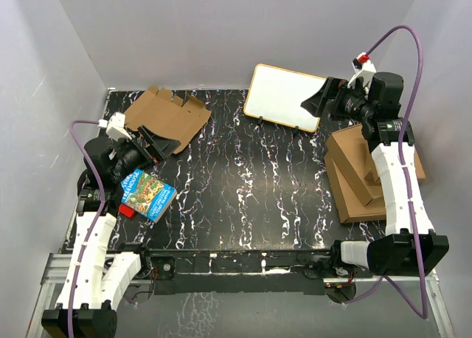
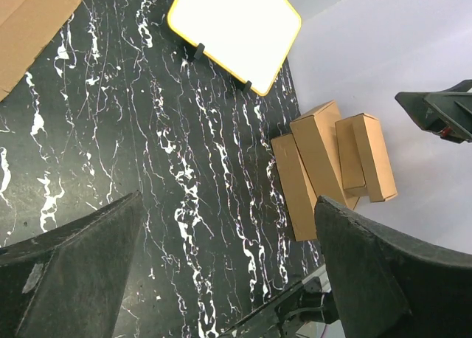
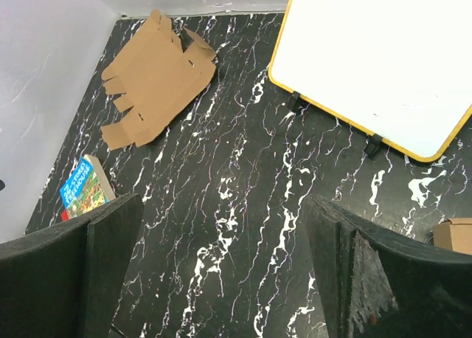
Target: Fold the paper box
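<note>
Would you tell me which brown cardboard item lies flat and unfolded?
The paper box at the far-left corner: a flat notched sheet; the stacked boxes on the right are closed.

The left arm (image 1: pixel 88 242) is raised at the near left, and the left gripper (image 1: pixel 164 142) is held wide open, pointed far and right. The right arm (image 1: pixel 398 183) is stretched far along the right side, with the right gripper (image 1: pixel 313 103) spread wide and pointed left.

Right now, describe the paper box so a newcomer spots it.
On the black marbled table, look to the far left corner. The paper box lies there, a flat brown sheet. Unlike the stacked boxes at right, it is unfolded, with notched flaps.
</note>
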`<state>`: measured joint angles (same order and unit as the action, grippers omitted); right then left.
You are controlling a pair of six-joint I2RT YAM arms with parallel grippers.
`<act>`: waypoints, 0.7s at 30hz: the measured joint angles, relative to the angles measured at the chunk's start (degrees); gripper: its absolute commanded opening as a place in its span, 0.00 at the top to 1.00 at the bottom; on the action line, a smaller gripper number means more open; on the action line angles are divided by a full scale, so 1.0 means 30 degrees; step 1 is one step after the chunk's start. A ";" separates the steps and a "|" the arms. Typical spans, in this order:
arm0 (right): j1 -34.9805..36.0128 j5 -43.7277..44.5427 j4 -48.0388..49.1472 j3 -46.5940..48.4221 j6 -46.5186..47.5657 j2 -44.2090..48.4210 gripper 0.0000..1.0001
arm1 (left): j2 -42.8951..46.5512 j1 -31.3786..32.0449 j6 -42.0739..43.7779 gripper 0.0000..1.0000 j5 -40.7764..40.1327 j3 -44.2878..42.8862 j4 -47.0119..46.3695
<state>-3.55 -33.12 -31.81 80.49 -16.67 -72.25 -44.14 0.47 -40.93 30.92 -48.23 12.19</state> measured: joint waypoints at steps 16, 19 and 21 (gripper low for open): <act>-0.0007 -0.1253 0.0517 0.0109 0.0131 -0.0401 0.02 | -0.0007 -0.0007 0.0444 0.03 -0.0022 0.0036 0.0087; -0.0015 -0.2543 0.1195 -0.0561 0.0933 -0.0291 0.02 | -0.0029 -0.0007 0.0699 0.03 -0.0087 0.0255 0.0095; 0.0102 -0.3563 0.1268 -0.0889 0.1654 -0.0284 0.02 | -0.0095 -0.0007 0.0933 0.03 -0.0168 0.0488 0.0109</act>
<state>-3.25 -43.81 -28.01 77.82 -11.70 -73.10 -44.42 0.45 -38.13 30.41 -46.76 12.51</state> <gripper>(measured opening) 0.985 0.970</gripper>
